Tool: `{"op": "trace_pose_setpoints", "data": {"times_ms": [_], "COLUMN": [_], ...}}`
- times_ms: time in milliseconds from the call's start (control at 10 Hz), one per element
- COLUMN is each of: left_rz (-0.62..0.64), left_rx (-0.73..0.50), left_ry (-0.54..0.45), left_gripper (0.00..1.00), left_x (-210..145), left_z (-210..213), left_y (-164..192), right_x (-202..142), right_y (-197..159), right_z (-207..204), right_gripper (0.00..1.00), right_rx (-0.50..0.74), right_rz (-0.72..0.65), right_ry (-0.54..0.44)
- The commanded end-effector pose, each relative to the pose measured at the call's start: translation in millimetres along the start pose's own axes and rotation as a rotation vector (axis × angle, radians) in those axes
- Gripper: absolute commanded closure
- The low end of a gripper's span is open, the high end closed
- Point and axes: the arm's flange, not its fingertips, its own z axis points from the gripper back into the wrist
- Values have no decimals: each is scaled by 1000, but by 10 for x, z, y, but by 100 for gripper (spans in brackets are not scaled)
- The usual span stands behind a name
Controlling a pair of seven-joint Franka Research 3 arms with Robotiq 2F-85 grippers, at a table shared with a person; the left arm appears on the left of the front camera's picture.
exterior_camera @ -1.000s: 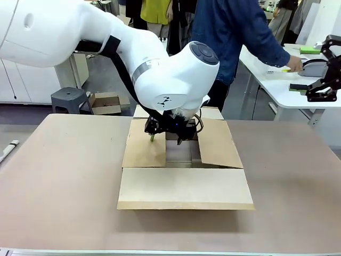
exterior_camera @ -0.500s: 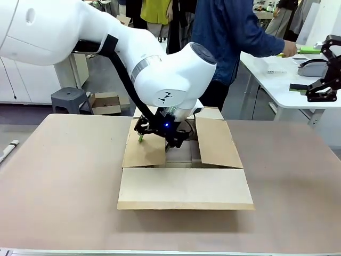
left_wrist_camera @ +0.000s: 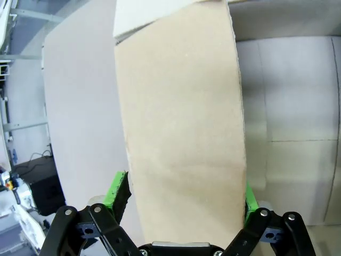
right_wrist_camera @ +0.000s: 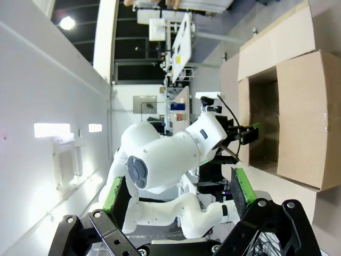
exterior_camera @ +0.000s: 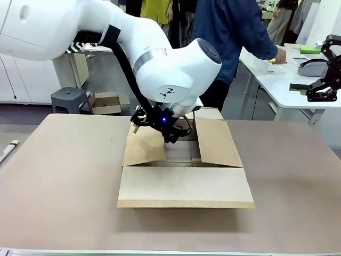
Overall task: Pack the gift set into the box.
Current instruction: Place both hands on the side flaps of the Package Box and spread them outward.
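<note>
Cardboard box (exterior_camera: 184, 188) sits mid-worktop (exterior_camera: 64, 176), flaps spread, visible inside bare; packing seems barely begun. Left tool (left_wrist_camera: 184, 194), fingers apart, straddles the left flap (exterior_camera: 143, 146). Right tool (right_wrist_camera: 178, 194) gapes empty.

- You see the box (exterior_camera: 184, 186) in plain brown cardboard.
- Your left pincer (left_wrist_camera: 184, 194) is black, with green pads (left_wrist_camera: 119, 188).
- Your bench (exterior_camera: 64, 176) is dull greyish tan.
</note>
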Motion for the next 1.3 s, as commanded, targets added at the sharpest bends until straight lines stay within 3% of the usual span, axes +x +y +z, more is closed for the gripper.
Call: {"op": "trace_pose_setpoints", "data": {"times_ms": [0, 300, 700, 1200], "left_rz": [1, 36, 124, 270], "left_rx": [15, -23, -122, -338], "left_ry": [-30, -57, -65, -32], "left_gripper": [0, 0, 0, 0], "left_x": [21, 83, 75, -298], "left_z": [65, 214, 298, 229], "left_y": [135, 354, 925, 1800], "right_x": [-2, -2, -2, -2], "right_y": [38, 38, 38, 38], "right_z": [-25, -25, -25, -25], "right_gripper": [0, 0, 0, 0], "right_rx": [24, 24, 24, 24], "right_rz": [-18, -18, -18, -18], "right_ry": [-7, -7, -7, -7]}}
